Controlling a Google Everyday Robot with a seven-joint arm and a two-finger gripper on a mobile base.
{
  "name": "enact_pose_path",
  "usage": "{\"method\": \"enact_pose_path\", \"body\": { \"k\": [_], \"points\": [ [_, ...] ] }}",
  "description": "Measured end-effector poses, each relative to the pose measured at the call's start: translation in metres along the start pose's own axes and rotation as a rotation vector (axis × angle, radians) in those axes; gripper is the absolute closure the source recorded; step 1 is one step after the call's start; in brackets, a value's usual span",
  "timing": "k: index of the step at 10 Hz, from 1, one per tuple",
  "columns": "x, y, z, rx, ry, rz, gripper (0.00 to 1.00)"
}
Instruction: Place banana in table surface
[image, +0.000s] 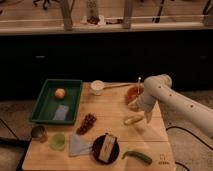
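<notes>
The banana (133, 119), short and pale yellow, lies on the light tan wooden table surface (112, 107) at its right side, in front of an orange bowl (133, 93). My gripper (146, 116) hangs from the white arm (170, 97) that reaches in from the right. It is right at the banana's right end and low over the tabletop. It does not touch the banana.
A green tray (49, 111) at the left holds a round orange fruit (60, 93) and a blue sponge (61, 112). A white cup (97, 87) stands at the back. In front are a dark red cluster (88, 123), a black plate (106, 148), a green vegetable (137, 157), a blue cloth (77, 145), a green cup (58, 141) and a metal can (38, 133).
</notes>
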Motion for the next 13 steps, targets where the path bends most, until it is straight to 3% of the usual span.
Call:
{"method": "enact_pose_path", "body": {
  "k": [13],
  "points": [
    [0.0,0.0,0.0,0.0,0.0,0.0,0.2]
  ]
}}
